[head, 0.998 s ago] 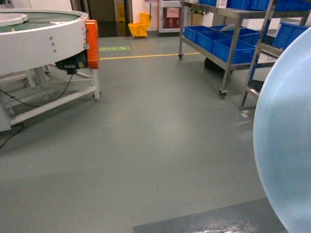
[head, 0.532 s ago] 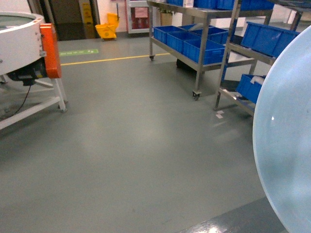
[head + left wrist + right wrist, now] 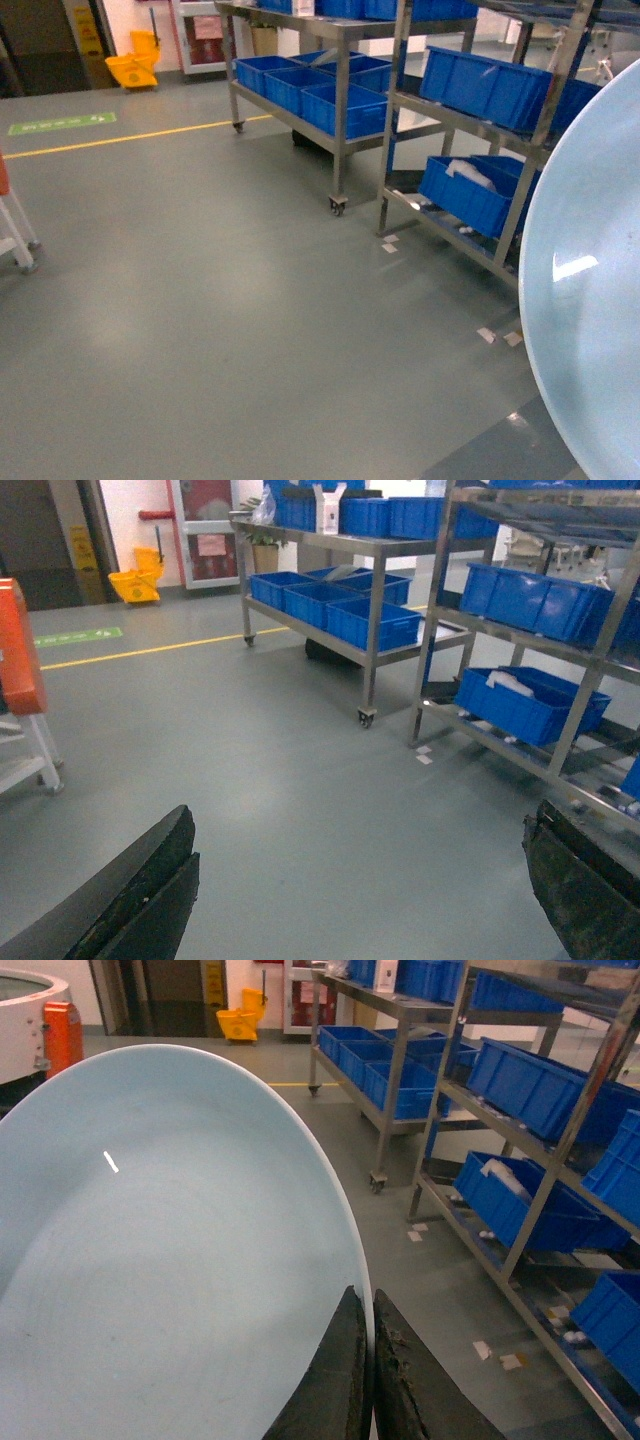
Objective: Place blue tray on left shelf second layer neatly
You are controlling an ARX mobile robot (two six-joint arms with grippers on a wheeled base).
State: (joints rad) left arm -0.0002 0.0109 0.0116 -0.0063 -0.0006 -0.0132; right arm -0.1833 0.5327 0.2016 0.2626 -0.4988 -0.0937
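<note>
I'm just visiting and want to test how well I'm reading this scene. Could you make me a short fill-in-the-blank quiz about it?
1. The right gripper has its jaws shut on the rim of a pale blue ____.
2. The left gripper is open and holds ____.
3. The crates on the steel shelves are ____ in colour.
4. The mop bucket at the far wall is ____.

Missing words: tray; nothing; blue; yellow

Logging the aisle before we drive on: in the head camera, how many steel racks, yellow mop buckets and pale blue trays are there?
shiny steel-framed racks: 2
yellow plastic mop bucket: 1
pale light-blue round plastic tray: 1
Total: 4
</note>
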